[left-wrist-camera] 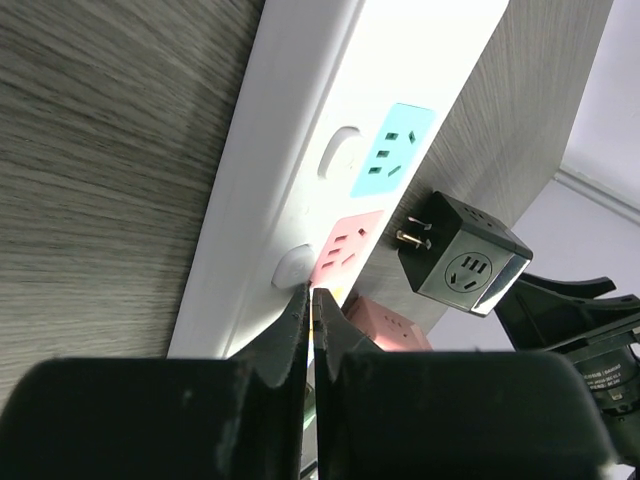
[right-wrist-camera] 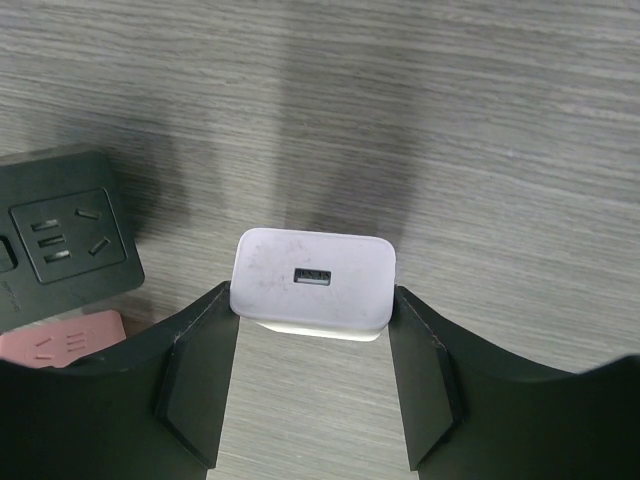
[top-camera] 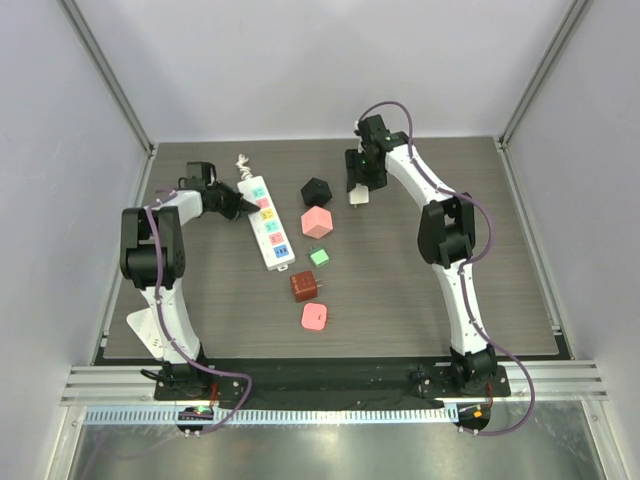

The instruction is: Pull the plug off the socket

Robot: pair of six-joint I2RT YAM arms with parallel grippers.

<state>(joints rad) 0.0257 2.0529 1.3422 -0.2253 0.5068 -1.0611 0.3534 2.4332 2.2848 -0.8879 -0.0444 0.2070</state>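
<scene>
Right jaws are clamped on the plug [right-wrist-camera: 313, 278], a white USB charger block, gripped by its two side faces. It sits over bare counter [right-wrist-camera: 480, 120] just beside the black cube [right-wrist-camera: 65, 240], well apart from the socket [top-camera: 268, 228], which lies left of centre. Left jaws are clenched on nothing, tips pressed on the socket's left edge by the pink outlet [left-wrist-camera: 345, 245]. Plug looks already out; its prongs are hidden. To finish well: lower the plug straight onto bare counter, clear of the cubes, and release only once it rests. Left arm lifts off vertically so the socket doesn't skid.
</scene>
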